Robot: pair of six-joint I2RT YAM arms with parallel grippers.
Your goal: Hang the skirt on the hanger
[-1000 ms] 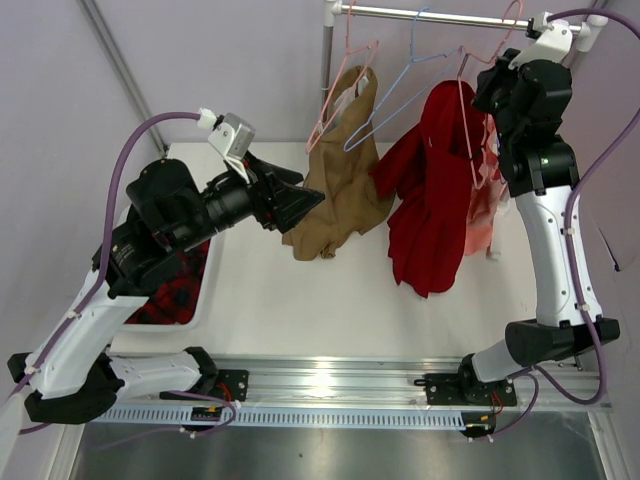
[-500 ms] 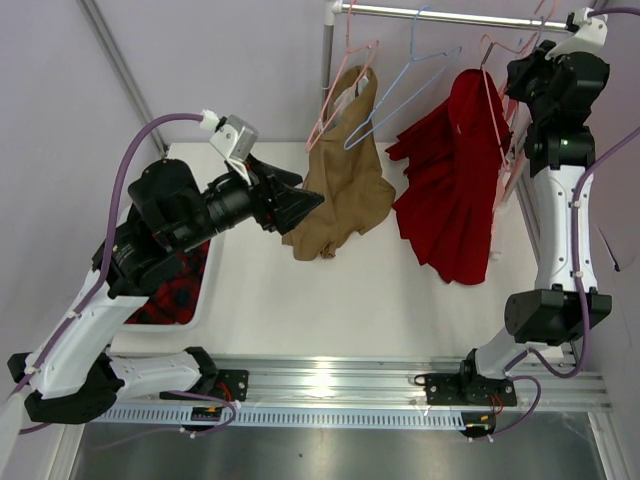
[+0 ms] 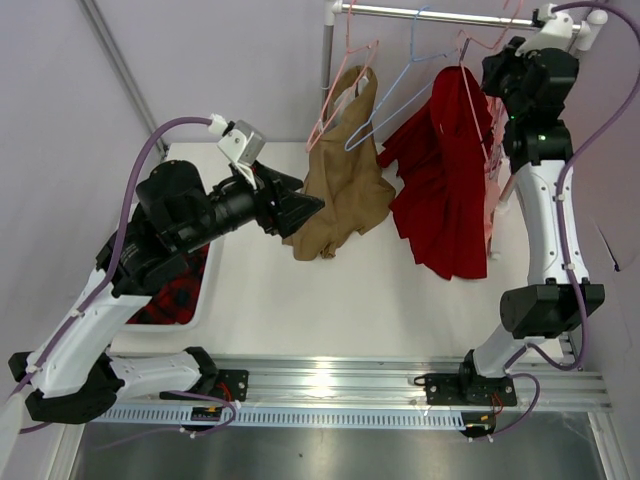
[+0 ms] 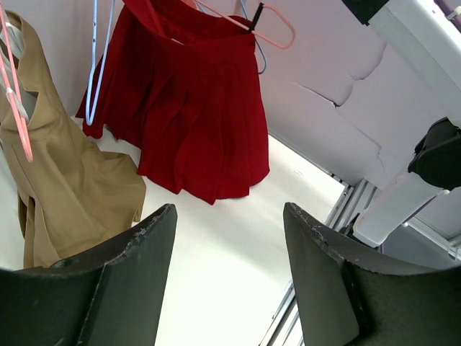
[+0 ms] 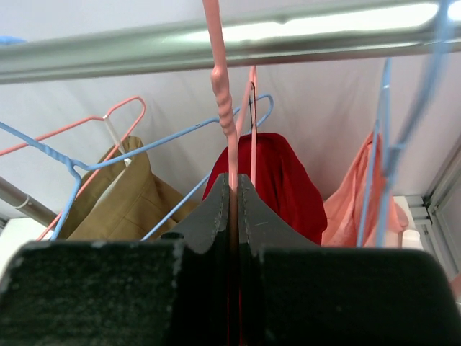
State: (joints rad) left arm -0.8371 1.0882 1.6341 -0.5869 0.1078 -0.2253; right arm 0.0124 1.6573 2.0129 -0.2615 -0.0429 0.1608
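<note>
Deep-red limp cloth skirt (image 3: pixel 445 190) was judged best handled by its thin pale-pink wire hanger (image 5: pixel 229 130), clenched at the neck by the right claw (image 5: pixel 234 189); left claw (image 4: pixel 229 210) was released.

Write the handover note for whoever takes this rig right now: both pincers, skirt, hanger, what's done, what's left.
Left pincer: open, empty, pointed toward the skirt from well back.
Right pincer: shut on the neck of the hanger, just under the rail.
Skirt: hanging from the hanger, right of the tan garment.
Done: skirt is on the hanger.
Left: check that the hook sits over the rail (these views do not show it clearly), then open the right pincer and back off.
</note>
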